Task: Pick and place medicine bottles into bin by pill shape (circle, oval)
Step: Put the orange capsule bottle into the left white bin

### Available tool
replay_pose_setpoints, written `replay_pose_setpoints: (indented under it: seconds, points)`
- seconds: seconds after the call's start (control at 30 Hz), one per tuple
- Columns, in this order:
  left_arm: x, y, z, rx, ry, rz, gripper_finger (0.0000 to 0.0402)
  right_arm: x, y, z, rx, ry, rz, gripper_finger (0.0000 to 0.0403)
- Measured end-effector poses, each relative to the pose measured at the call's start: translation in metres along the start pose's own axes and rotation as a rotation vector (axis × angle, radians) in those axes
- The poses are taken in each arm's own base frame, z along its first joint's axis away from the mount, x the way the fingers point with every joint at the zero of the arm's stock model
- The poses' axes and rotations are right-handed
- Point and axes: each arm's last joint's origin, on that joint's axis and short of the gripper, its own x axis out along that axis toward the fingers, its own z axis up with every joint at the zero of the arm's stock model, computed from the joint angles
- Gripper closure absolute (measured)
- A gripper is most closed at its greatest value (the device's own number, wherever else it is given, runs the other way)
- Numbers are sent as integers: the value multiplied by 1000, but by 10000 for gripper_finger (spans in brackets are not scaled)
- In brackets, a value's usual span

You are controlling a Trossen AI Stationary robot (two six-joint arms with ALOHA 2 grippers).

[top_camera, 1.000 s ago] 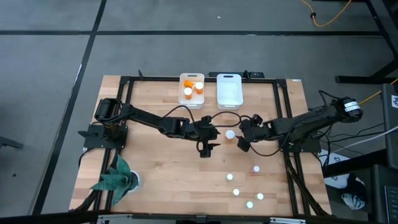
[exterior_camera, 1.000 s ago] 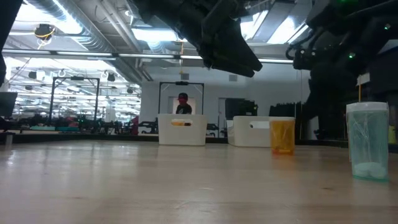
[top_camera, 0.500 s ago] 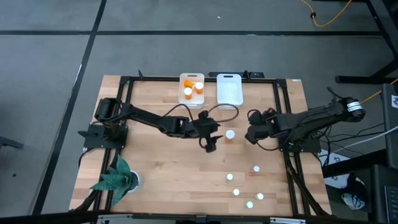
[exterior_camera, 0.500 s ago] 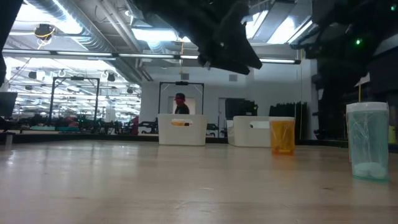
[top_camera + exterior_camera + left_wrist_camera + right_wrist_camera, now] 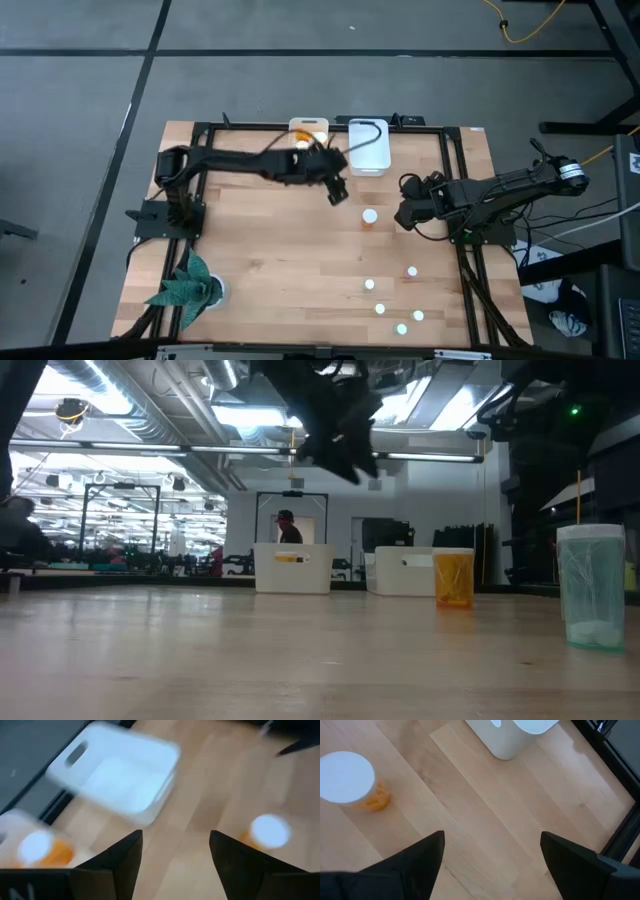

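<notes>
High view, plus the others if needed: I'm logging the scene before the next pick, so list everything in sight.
Orange bottle: one, white cap, standing alone mid-table.
Small bottles: five, pale with white caps, clustered at the near right.
Left bin: one, white, far edge, orange bottles inside, partly under the left arm.
Right bin: one, white, beside it, looks empty.
Green plant: one, near-left corner.
People: two, in the room behind.
Left gripper: fingers open, near the bins.
Right gripper: fingers open, right of the orange bottle.
</notes>
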Motion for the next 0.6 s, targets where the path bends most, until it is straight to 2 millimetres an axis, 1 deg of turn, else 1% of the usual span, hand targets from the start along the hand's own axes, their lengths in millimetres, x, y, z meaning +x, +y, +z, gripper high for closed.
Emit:
replay_pose_setpoints:
  seconds: [0.07, 0.13, 0.2, 0.23, 0.33, 0.43, 0.53, 0.6]
  points:
    - [-1, 14, 6, -24, 52, 11, 179, 0, 0, 0, -1, 0, 0, 73]
    - [2, 26, 7, -68, 85, -6, 179, 0, 0, 0, -2, 1, -1, 73]
    - [4, 32, 7, -83, 101, -31, 179, 0, 0, 0, -3, 1, -1, 73]
    - [6, 31, 7, -58, 110, -59, 179, 0, 0, 0, -3, 1, -2, 73]
    - [15, 14, 2, 31, 113, -167, 179, 0, -1, -1, -10, 14, -4, 73]
    - [31, -16, -5, 93, 76, -247, 179, 0, -2, -4, -20, 63, 3, 73]
    - [48, -39, -19, 146, 90, -280, 179, -1, -5, -9, -7, 106, -15, 73]
    - [59, -47, -32, 168, 142, -280, 179, -3, -6, -13, -3, 126, -36, 73]
